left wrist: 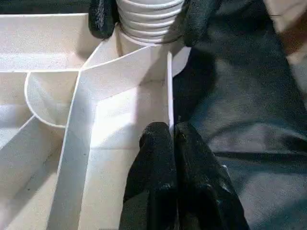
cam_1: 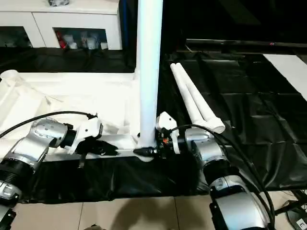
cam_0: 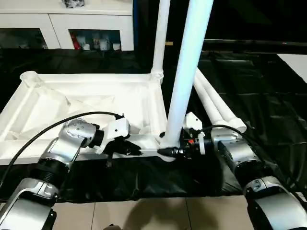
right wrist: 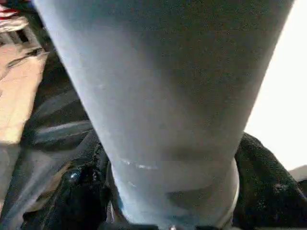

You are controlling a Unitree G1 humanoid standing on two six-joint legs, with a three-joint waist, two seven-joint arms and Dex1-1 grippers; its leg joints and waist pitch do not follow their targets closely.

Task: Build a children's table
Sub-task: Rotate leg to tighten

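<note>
The children's table top [cam_0: 72, 79] lies upside down on black cloth, rim up. One white leg [cam_0: 192, 57] stands upright in its near right corner socket. A second leg [cam_0: 161, 33] stands in the far right socket. Two more legs [cam_1: 194, 93] lie side by side on the cloth to the right. My right gripper [cam_0: 168, 151] is shut on the ribbed base of the near leg, a black finger [left wrist: 100, 19] on each side of it. My left gripper [cam_0: 134, 151] is shut on the near rim just left of that socket.
The table's far left corner socket [cam_0: 29, 76] stands open. A white cabinet with glass doors [cam_0: 67, 24] lines the back left. The black cloth [cam_0: 268, 96] ends at tiled floor [cam_0: 144, 215] in front of me. A white surface [cam_0: 297, 62] shows at the far right.
</note>
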